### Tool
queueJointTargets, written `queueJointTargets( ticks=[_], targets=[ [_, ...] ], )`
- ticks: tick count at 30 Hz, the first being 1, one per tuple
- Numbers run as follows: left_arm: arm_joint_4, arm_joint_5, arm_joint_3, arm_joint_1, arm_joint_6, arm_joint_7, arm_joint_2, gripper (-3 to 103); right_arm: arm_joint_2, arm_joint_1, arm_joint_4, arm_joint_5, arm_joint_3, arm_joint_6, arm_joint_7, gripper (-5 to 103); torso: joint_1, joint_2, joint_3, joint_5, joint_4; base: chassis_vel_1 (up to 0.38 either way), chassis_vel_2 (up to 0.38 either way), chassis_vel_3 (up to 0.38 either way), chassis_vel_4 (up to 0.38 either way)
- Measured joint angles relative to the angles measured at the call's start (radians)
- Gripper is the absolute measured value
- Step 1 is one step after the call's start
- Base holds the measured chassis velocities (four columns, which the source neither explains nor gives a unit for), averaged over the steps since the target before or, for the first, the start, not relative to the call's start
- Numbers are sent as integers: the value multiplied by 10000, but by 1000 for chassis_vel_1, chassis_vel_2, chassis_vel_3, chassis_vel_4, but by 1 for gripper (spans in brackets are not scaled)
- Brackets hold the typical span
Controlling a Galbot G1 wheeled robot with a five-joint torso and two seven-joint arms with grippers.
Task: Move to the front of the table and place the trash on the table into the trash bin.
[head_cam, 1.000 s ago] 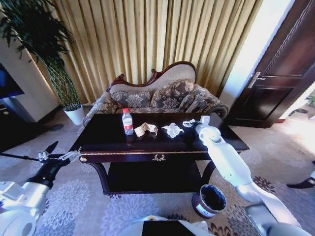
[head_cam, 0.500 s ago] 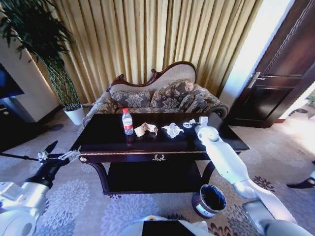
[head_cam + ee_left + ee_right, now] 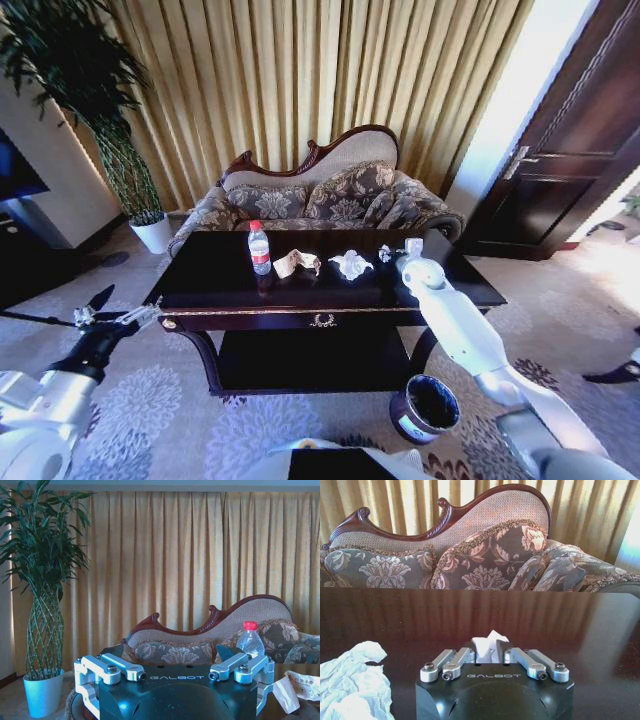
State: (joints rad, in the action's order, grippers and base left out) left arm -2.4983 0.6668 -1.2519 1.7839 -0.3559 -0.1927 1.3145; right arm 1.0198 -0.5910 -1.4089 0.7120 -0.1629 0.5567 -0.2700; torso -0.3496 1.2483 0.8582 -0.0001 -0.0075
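**Right hand clenched on a white scrap over the dark surface**

Gold curtains (image 3: 330,70) are hanging behind a carved sofa (image 3: 320,195), and in front of the sofa we are facing the dark glossy surface (image 3: 215,275) with its gold edge trim. We are reaching our right arm out over the far right part of that surface, and our right hand (image 3: 392,252) is sitting low over the wood. In the right wrist view its fingers (image 3: 451,661) are drawn together, and a small piece of white tissue (image 3: 489,645) is standing up between them, so we are gripping it. Just beside that hand, toward the middle of the surface, a larger crumpled white tissue (image 3: 350,264) is lying loose. Farther from the hand along the same line, the tan paper wad (image 3: 297,263) is resting on the wood, and beyond it the red-capped bottle (image 3: 259,248) is standing upright. All three are apart from one another.

Down on the patterned carpet, below our right forearm and near the surface's right front leg, the trash bin (image 3: 424,407) is standing upright with its black inside showing.

We are holding our left hand (image 3: 112,318) off the surface's left front corner, above the carpet, fingers spread and gripping nothing. A potted plant (image 3: 120,150) is standing well beyond it.
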Motion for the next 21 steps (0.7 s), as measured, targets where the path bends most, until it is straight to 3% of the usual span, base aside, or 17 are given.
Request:
queueJointTargets(
  ticks=[2, 3, 5, 7, 14, 21],
  targets=[
    [0, 28, -13, 4, 13, 0, -12, 100, -1, -16, -9, 1, -9, -3, 1, 29, 0, 0, 0, 0, 1, 0, 0, 0, 0],
    [0, 42, -22, 3, 27, 0, -23, 100, -9, -37, -23, 3, -18, -6, 1, 18, 0, 0, 0, -1, 0, 0, 0, 0, 0],
    [0, 76, -40, -7, 51, -3, -52, 100, -70, -116, -122, 36, -49, -8, 1, 8, 0, 0, 0, 0, 0, 0, 0, 0, 0],
    [0, 80, -40, -12, 67, -3, -54, 100, -102, -149, -179, 76, -63, -12, -1, 3, 0, 0, 0, 0, -1, 0, 0, 0, 0],
    [52, 117, -41, -21, 120, -9, -59, 100, -431, -429, -1076, 690, -264, -71, -139, 0, 0, 0, 0, 1, 0, 0, 0, 0, 0],
    [283, 354, -206, -88, 233, -4, -163, 100, -1077, -1670, -3588, 2067, -1027, -297, -550, 0, 0, 0, -1, 0, -1, 0, 0, 0, 0]
  ],
)
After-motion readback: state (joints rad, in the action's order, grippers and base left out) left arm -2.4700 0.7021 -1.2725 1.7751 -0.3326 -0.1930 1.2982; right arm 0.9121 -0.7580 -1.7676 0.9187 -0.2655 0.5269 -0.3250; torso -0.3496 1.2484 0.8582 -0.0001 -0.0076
